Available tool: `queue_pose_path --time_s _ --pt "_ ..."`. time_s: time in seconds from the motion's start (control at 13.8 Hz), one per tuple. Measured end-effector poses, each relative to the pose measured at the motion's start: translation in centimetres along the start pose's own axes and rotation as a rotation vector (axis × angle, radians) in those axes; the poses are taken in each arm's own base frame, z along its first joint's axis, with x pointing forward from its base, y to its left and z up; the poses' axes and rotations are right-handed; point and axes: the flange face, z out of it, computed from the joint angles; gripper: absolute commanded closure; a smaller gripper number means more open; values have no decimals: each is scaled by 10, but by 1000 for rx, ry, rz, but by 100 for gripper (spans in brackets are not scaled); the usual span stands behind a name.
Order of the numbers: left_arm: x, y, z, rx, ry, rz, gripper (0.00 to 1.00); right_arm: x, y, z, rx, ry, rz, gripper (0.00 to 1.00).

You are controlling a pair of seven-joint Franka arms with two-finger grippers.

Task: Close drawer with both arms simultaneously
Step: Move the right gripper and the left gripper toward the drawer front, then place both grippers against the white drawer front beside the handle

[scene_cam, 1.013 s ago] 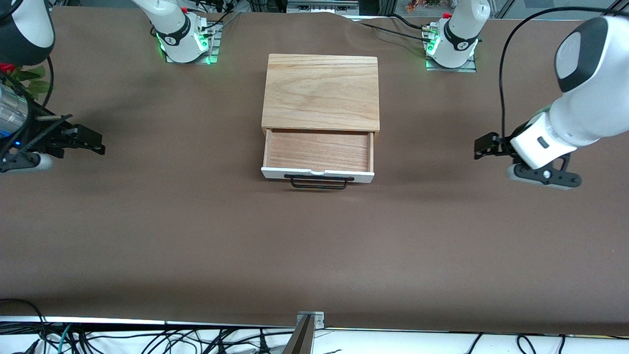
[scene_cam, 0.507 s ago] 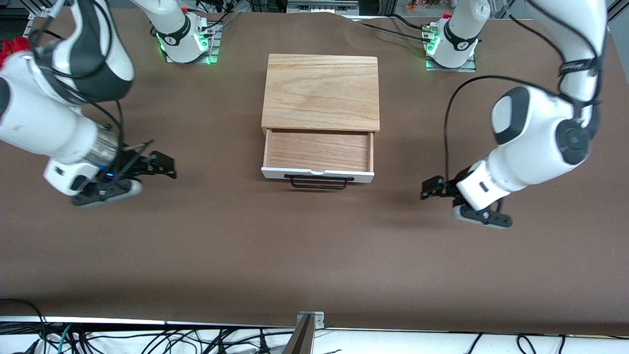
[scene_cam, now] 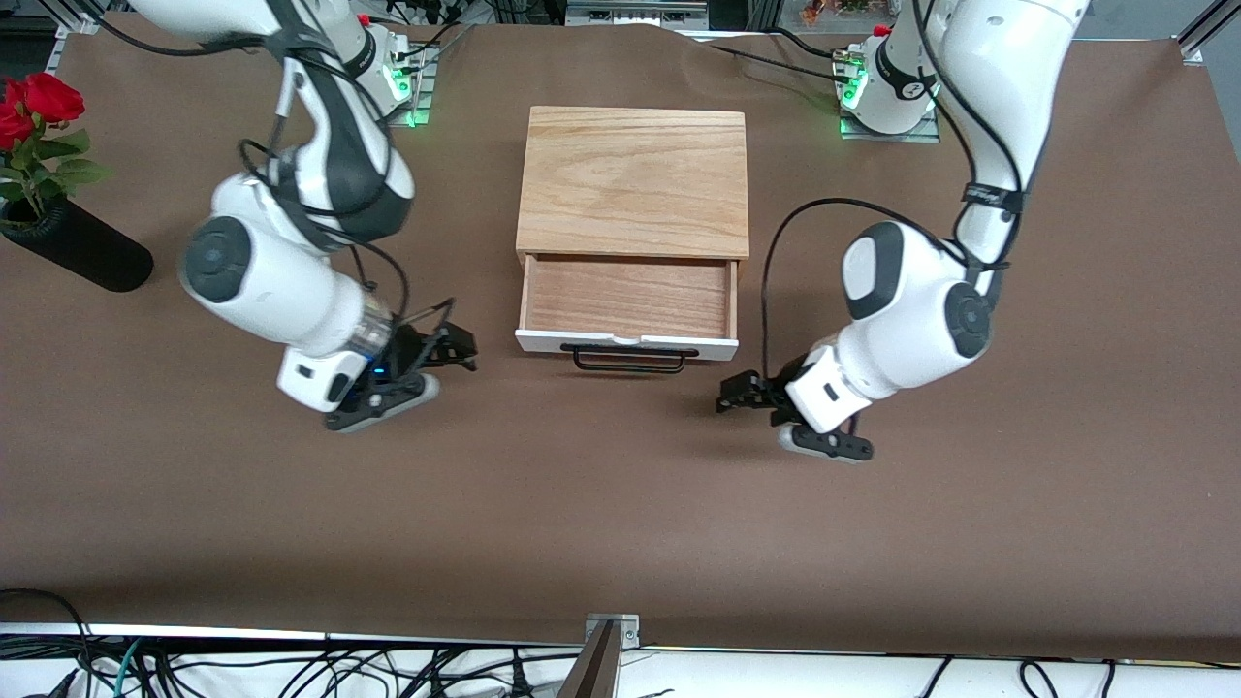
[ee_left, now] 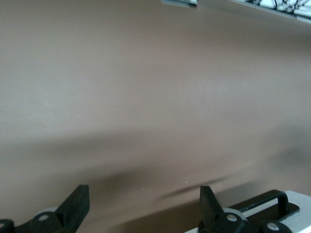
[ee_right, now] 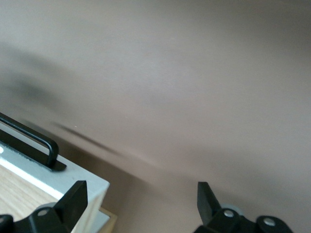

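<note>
Brown cloth covers the whole tabletop [scene_cam: 620, 523], and a light-wood box [scene_cam: 633, 181] sits about midway between the two arm bases. So the drawer [scene_cam: 627, 310] is pulled out of the box toward the front camera, wooden floor showing, with its white front panel [scene_cam: 543, 340] and black wire handle [scene_cam: 628, 360] on the camera-facing edge. The right gripper [scene_cam: 456, 351] is well above the tabletop just beside the drawer's front corner on the right arm's end, not touching it as far as I can see. Its fingers [ee_right: 76, 196] are spread wide apart with nothing between them, and the right wrist view shows that white corner and one end of the handle right by one finger. The left gripper [scene_cam: 739, 393] is well above the tabletop near the drawer's other front corner, a bit closer to the front camera than the panel and apart from it. Its fingers [ee_left: 77, 204] are also wide open and empty, and the left wrist view catches the handle's end and a sliver of white panel next to one finger. Off at the right arm's end of the tabletop there's a black vase [scene_cam: 76, 254] standing upright with red roses [scene_cam: 34, 102] in it, well apart from everything else.
</note>
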Motion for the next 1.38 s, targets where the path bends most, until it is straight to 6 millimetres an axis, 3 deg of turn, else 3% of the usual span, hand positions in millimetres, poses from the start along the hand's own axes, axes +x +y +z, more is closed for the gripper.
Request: queue_pose_path --time_s 0.14,0.36,0.72,1.09,1.38 --pt "-7 8 17 1 -23 11 0 1 -25 33 4 -10 -22 0" --pt "-15 3 35 10 -63 4 0 -1 -45 66 35 -30 -9 0" --pt "-30 6 46 11 -159 7 0 -8 -71 88 59 -61 -27 0" --pt "-43 9 45 6 -282 10 0 -15 -93 113 75 -92 -42 0" --pt "-49 6 42 4 -361 4 0 -19 -103 119 97 -108 -38 0"
